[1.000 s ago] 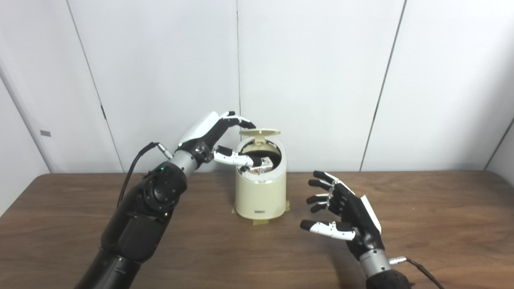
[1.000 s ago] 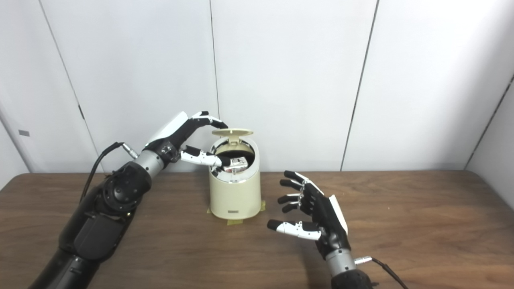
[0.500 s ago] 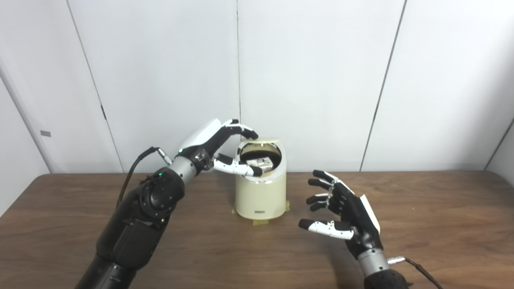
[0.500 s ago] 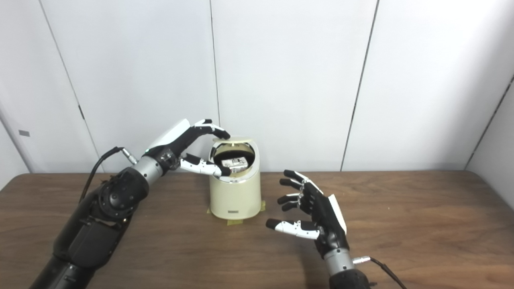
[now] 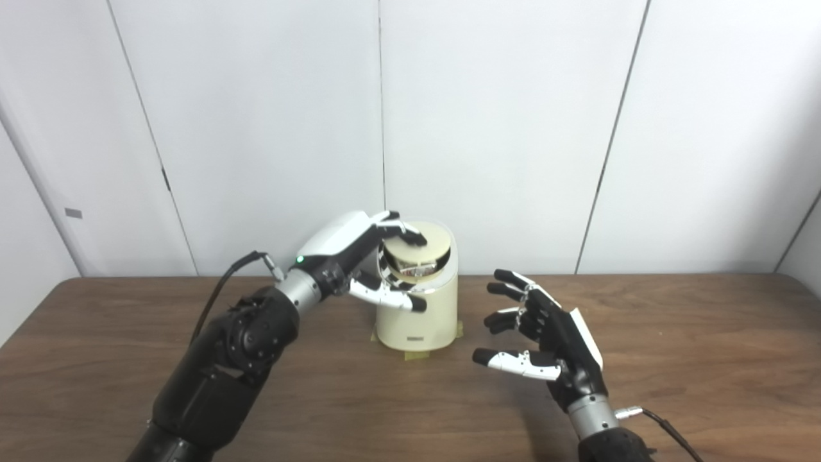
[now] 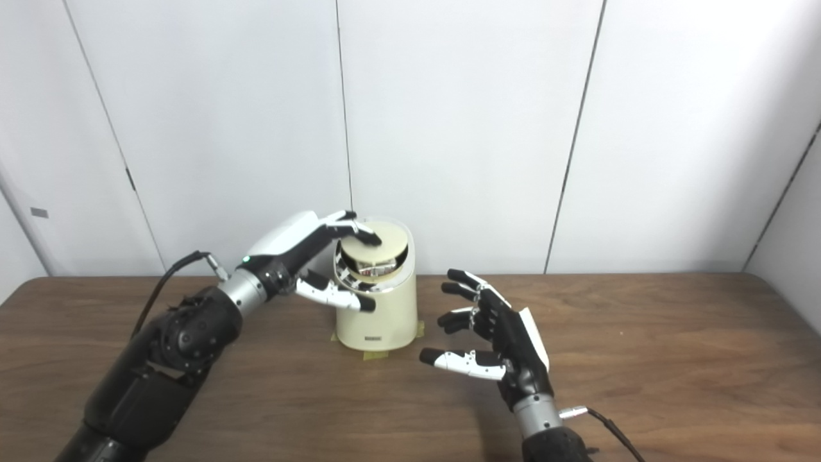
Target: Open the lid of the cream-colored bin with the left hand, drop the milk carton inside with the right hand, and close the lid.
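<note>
The carton can be seen only in part: the lid [image 5: 420,247] covers most of the bin's [image 5: 417,308] mouth, and only a dark sliver with a bit of the carton and a shiny rim shows under the lid's front edge. Both arms are cut off by the bottom edge of the pictures. Whether the lid is fully seated cannot be told.

The left robot hand [image 5: 359,256] reaches over the bin from its left. Its fingers [image 5: 403,231] lie on top of the lid, and its thumb [image 5: 391,298] sticks out in front of the bin's upper wall, just below the rim; whether the thumb touches the wall cannot be made out. The hand grips nothing; it only presses on the lid.

The right robot hand [image 6: 497,337] hangs above the desk [image 5: 673,359] to the right of the bin and a little nearer the camera, apart from it. Its fingers are spread and curled, thumb pointing toward the bin, holding nothing.

The bin is cream-colored, round, upright, with a small label low on its front. It stands on the desk near the wall, with bits of yellowish tape [image 5: 417,353] showing at its base.
</note>
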